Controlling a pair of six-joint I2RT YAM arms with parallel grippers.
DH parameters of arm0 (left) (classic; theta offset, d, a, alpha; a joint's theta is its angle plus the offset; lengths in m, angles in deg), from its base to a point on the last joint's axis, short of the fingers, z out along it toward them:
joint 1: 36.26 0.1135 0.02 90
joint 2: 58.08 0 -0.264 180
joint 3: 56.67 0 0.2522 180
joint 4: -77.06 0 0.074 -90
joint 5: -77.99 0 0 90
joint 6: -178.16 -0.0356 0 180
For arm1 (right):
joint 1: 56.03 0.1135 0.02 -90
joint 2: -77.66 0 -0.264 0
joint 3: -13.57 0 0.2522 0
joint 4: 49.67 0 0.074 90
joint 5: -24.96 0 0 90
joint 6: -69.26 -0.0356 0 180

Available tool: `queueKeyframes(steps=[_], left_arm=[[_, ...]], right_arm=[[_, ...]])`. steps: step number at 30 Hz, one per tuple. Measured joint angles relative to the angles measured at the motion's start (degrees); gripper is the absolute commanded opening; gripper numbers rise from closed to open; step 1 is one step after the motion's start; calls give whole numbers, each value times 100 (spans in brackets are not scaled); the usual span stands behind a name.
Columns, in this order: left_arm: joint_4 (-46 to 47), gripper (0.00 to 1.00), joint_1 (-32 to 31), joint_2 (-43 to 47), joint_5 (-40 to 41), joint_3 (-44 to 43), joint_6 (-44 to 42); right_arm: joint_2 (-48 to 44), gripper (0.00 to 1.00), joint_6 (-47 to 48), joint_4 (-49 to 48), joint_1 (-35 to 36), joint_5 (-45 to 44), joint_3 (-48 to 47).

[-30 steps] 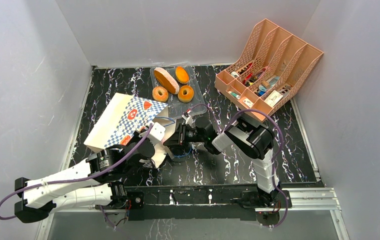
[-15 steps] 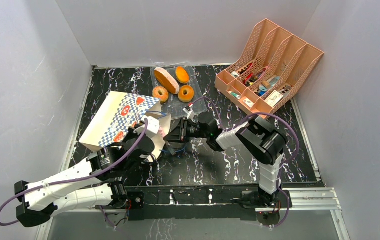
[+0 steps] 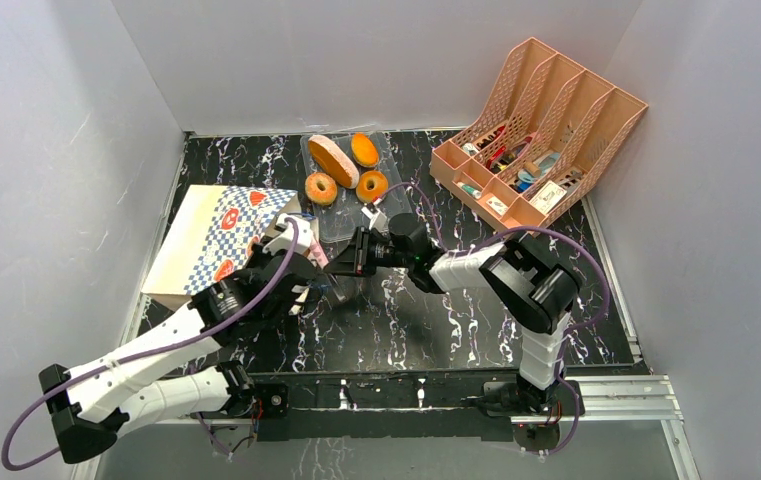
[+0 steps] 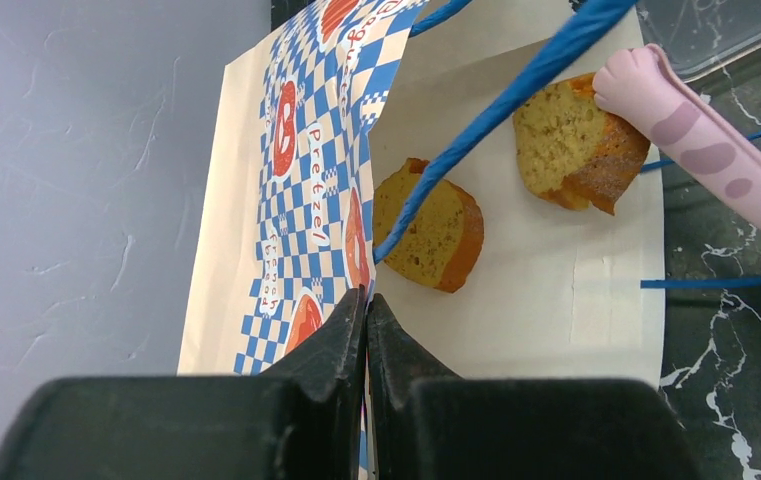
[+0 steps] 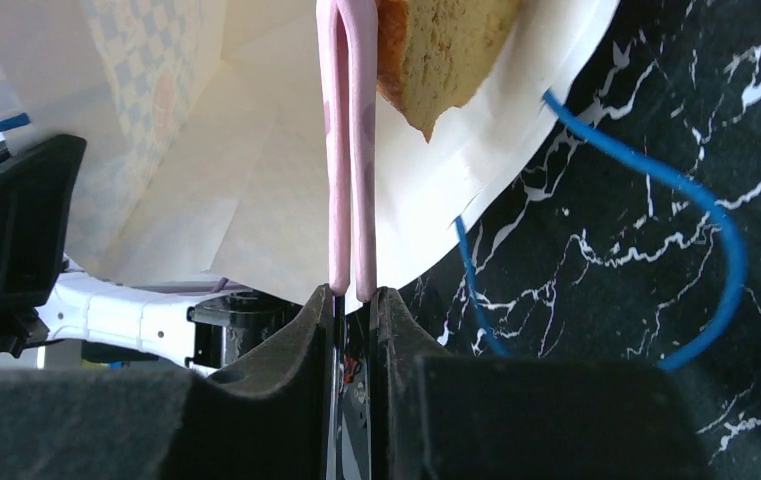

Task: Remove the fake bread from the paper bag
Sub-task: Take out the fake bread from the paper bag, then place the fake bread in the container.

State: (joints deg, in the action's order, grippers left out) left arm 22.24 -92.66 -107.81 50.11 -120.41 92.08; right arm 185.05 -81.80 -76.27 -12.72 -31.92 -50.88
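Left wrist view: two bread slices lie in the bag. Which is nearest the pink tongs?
The upper-right slice, right beside the tip of the pink tongs; the other slice lies lower left, behind the blue cord handle.

**Bright, even overhead light; white paper nearly blows out at the wrists**

The top view is sharp and evenly lit from above. The grey walls (image 3: 46,150) are flat and the arms cast only soft, short shadows on the black marbled table (image 3: 596,300). In the left wrist view, the paper bag (image 4: 546,300) shows a bright white inside, while the left gripper (image 4: 366,300) is a dark, soft mass near the lens. In the right wrist view, light passes through the bag's checkered side and pales it. There the pink tongs (image 5: 348,150) stay crisp, and the right gripper (image 5: 356,292) is black and blurred.
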Motion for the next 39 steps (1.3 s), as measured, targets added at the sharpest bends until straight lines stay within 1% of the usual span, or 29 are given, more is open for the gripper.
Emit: queueKeyframes(steps=[7, 17, 23, 35, 39], left_arm=[[31, 0, 503, -286, -37, -72, 120], [197, 0, 1082, -302, -227, -116, 142], [354, 0, 1419, -304, -387, -116, 92], [647, 0, 1746, -428, -776, -116, -83], [717, 0, 1799, -439, -890, -116, -144]], right_arm=[[-22, 0, 273, 428, -13, -146, -437], [-22, 0, 566, 905, -236, -275, -887], [-22, 0, 623, 1025, -457, -282, -1049], [-22, 0, 678, 1193, -907, -251, -1484], [42, 0, 678, 1191, -1207, -208, -1755]])
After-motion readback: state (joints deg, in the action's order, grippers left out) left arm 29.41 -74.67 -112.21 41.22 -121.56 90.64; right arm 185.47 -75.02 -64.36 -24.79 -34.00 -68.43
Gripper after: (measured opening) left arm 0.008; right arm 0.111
